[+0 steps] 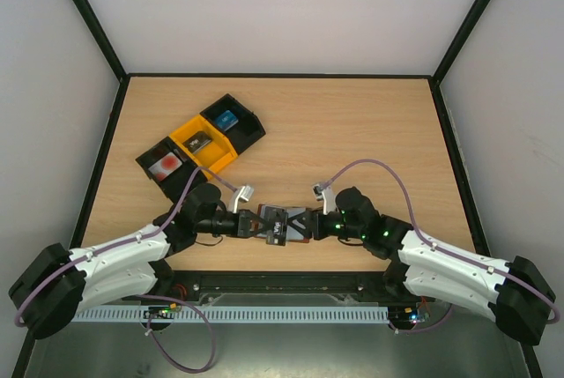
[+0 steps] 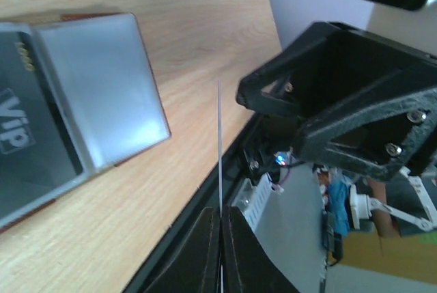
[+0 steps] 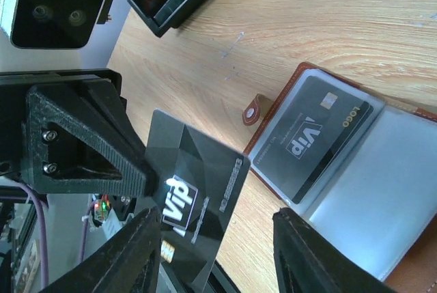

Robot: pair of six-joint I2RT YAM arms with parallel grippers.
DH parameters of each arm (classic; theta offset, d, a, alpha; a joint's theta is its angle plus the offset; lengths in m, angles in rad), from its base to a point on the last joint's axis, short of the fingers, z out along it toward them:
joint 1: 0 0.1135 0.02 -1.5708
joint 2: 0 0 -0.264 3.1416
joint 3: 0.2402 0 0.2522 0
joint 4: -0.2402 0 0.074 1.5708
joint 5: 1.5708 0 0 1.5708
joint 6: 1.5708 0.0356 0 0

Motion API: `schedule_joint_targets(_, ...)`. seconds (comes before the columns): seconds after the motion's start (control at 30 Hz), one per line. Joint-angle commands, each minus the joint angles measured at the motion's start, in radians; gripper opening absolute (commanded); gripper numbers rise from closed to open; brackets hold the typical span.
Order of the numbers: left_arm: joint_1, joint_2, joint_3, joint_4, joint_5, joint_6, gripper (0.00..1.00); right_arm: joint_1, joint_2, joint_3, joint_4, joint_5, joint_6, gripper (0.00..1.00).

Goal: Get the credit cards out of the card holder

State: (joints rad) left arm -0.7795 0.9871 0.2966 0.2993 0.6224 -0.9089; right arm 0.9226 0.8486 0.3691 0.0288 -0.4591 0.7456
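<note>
Left tool (image 2: 220, 214) is clamped tight on a dark grey card (image 3: 201, 190). Through its own wrist camera I see that card edge-on, as a thin line rising from between the fingers. My right tool (image 3: 217, 228) faces it with its jaws standing apart. The card's lower corner overlaps one finger in that view, but nothing is pinched there.

Both tools meet over a light wooden counter (image 1: 352, 131), close to its near edge. Plain pale walls (image 1: 282, 8) with black frame posts (image 1: 88, 17) enclose it.

The card holder (image 1: 298, 222) lies open and flat on the counter between the two tools, beneath the held card, reaching out on both sides of it. Its brown leather edge and small snap tab (image 3: 254, 110) show around pale blue-grey pockets. A second dark card (image 3: 314, 136) marked "VIP" sits in the pocket nearer that tab, and the other pocket looks bare.

Well apart, toward the far left of the counter, three trays stand side by side in a slanted row. One black tray (image 1: 145, 163) holds a white card with a red blotch (image 1: 165, 164). The yellow tray (image 1: 220, 159) holds a dark card (image 1: 197, 142). The other black tray (image 1: 254, 128) holds a blue card (image 1: 227, 119).
</note>
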Motion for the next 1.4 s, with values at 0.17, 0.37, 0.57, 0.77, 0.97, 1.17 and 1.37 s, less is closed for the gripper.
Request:
schedule_joint_targets(0.17,0.005,-0.022,-0.001,0.058,0.151,0.006,0.03,0.0,0.022,0.01,0.074,-0.075,0.004,0.48)
schedule_joint_targets(0.37,0.005,-0.018,-0.015,0.102,0.19,0.004,0.03,-0.016,0.039,-0.003,0.148,-0.138,0.023,0.42)
schedule_joint_targets(0.57,0.005,-0.022,-0.016,0.104,0.19,0.004,0.03,-0.031,0.038,-0.016,0.183,-0.171,0.026,0.17)
schedule_joint_targets(0.77,0.012,-0.047,0.003,0.052,0.108,-0.008,0.03,-0.046,0.013,-0.042,0.237,-0.192,0.069,0.02)
schedule_joint_targets(0.97,0.031,-0.159,-0.002,0.008,-0.104,-0.119,0.7,-0.048,-0.011,-0.082,0.385,-0.159,0.21,0.02)
schedule_joint_targets(1.17,0.031,-0.241,-0.022,0.03,-0.218,-0.191,0.96,-0.047,-0.003,-0.07,0.448,-0.014,0.333,0.02)
schedule_joint_targets(1.37,0.029,-0.272,-0.068,0.122,-0.263,-0.29,0.99,-0.047,0.02,-0.063,0.537,0.202,0.506,0.02)
